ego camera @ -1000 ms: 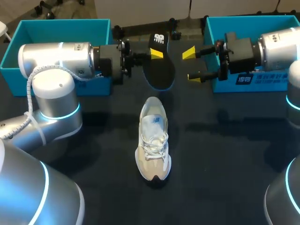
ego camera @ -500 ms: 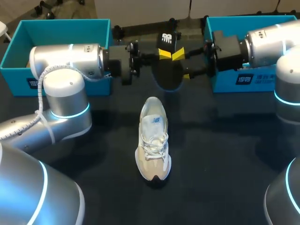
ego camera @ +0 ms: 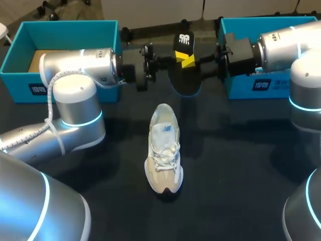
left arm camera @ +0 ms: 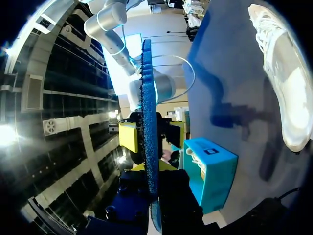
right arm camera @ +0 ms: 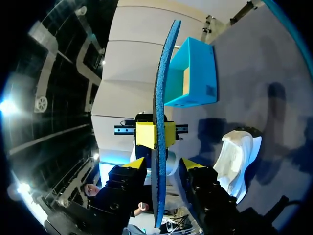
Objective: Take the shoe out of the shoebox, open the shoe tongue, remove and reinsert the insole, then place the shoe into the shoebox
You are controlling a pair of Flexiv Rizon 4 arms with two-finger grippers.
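Two grippers now meet at the insole (ego camera: 184,78), held in the air beyond the shoe (ego camera: 164,150): the left gripper (ego camera: 177,58) keeps it pinched while the right gripper (ego camera: 191,61) has come in, fingers parted astride it, so a handover looks near.

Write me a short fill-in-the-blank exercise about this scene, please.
1. The left gripper is shut on the ____.
2. The right gripper has a finger on either side of the insole, but its fingers stand ____.
3. On the table, toe pointing toward the robot, rests the ____.
Missing words: insole; open; shoe.
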